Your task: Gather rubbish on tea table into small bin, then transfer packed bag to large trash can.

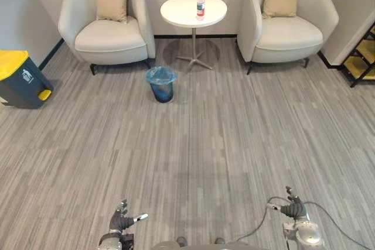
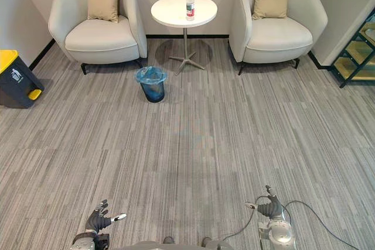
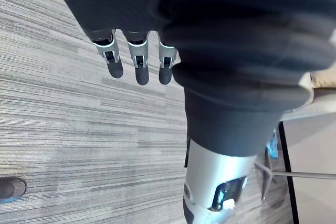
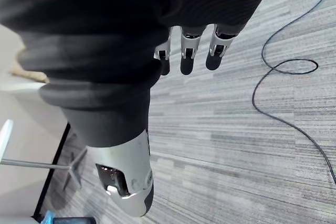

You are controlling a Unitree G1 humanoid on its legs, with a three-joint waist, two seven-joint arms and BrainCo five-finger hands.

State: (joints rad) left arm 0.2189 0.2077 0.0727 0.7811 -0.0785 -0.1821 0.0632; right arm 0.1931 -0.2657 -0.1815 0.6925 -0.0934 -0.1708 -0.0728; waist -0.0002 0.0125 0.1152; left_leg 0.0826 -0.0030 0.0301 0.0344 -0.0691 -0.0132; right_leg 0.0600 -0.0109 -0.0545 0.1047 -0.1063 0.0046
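- The tea table (image 1: 193, 11) is my landmark: a round white tabletop on one thin leg, close to the far wall.
- On this tabletop one clear bottle (image 1: 200, 2) with a red cap stands upright, near the middle and a little to the right.
- The small bin (image 1: 162, 84) stands on the floor (image 1: 222, 139) on my side of the tea table and a little to its left. It is near the table foot but does not touch it. A blue bag (image 1: 160, 75) lines it and folds over the rim.
- The large trash can (image 1: 20, 77), dark grey with a yellow lid, stands well apart from the tea table, far to its left.
- The left armchair (image 1: 108, 19) and the right armchair (image 1: 290, 19) stand just beside the tea table, one on each side. Each has a beige cushion (image 1: 112, 1) against its back.
- A dark shelf (image 1: 363, 57) shows to the right of the tea table, past the right armchair.
- My left hand (image 1: 121, 221) is low over the floor, well apart from the tea table, on the near side and to its left. Its fingers (image 3: 136, 66) are straight and side by side, with the thumb out to the side.
- My right hand (image 1: 294, 208) is also low over the floor, well apart from the tea table, on the near side and to its right. Its fingers (image 4: 188, 59) are straight and relaxed too, not clamped on any object.
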